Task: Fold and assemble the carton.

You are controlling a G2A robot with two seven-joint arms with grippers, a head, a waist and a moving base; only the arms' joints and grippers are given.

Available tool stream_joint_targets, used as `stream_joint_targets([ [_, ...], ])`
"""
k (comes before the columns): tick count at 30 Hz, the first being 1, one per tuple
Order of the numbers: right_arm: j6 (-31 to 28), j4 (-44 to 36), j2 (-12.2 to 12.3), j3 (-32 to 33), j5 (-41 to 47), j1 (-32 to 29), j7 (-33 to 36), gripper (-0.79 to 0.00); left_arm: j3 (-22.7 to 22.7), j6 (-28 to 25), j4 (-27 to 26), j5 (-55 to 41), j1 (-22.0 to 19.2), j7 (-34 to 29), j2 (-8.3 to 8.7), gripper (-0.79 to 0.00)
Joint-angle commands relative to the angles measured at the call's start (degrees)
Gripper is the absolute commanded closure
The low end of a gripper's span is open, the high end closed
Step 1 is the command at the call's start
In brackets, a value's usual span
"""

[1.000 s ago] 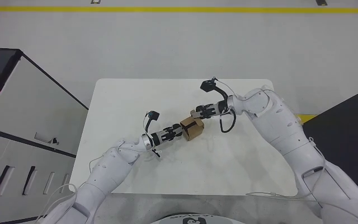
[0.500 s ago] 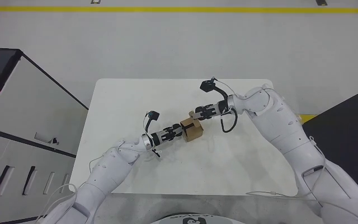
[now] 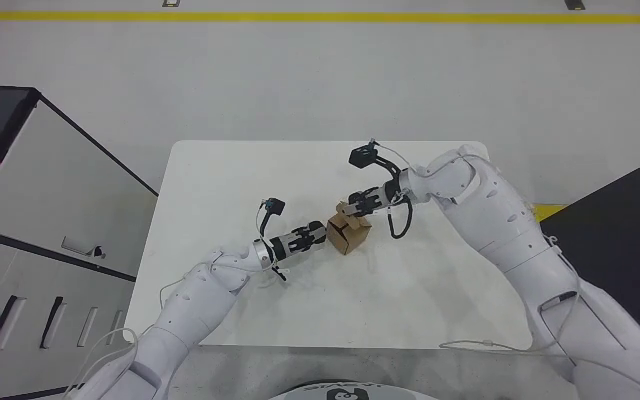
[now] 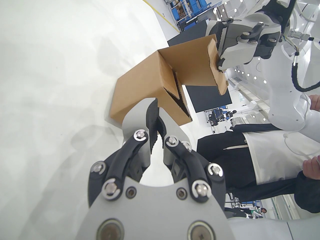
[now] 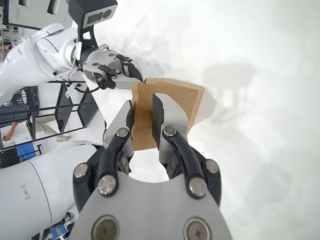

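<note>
Left hand (image 4: 156,112) is shut and empty against the plain brown carton (image 3: 348,232), and right hand is closing on its flap.

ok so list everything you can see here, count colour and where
carton: one, brown, partly folded, middle of the table between the two grippers
table: one, white, centre of the top view
cabinet: one, grey with black edges, left of the table
floor line: one, yellow, across the floor beyond the table
left gripper: one, black and silver, shut and empty, its tips at the carton's side
right gripper: one, black and silver, at the carton's raised flap on the opposite side
</note>
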Motion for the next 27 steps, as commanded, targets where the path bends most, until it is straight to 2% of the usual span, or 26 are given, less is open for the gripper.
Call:
stream_joint_targets([
  [1, 0.6, -0.3, -0.2, -0.6, -0.8, 0.5, 0.3, -0.129, 0.0, 0.0, 0.0, 0.0, 0.0, 0.0, 0.00, 0.000],
  [16, 4.5, -0.7, -1.8, -5.2, -6.1, 4.1, 3.0, -0.037, 0.0, 0.0, 0.0, 0.0, 0.0, 0.0, 0.00, 0.000],
  [18, 4.8, -0.6, -2.0, -5.6, -6.3, 4.4, 3.3, -0.068, 0.0, 0.0, 0.0, 0.0, 0.0, 0.0, 0.00, 0.000],
  [21, 5.0, -0.5, -2.2, -6.2, -7.0, 4.8, 3.7, -0.209, 0.0, 0.0, 0.0, 0.0, 0.0, 0.0, 0.00, 0.000],
  [27, 6.0, -1.5, -2.7, -7.8, -9.4, 5.8, 5.3, -0.262, 0.0, 0.0, 0.0, 0.0, 0.0, 0.0, 0.00, 0.000],
])
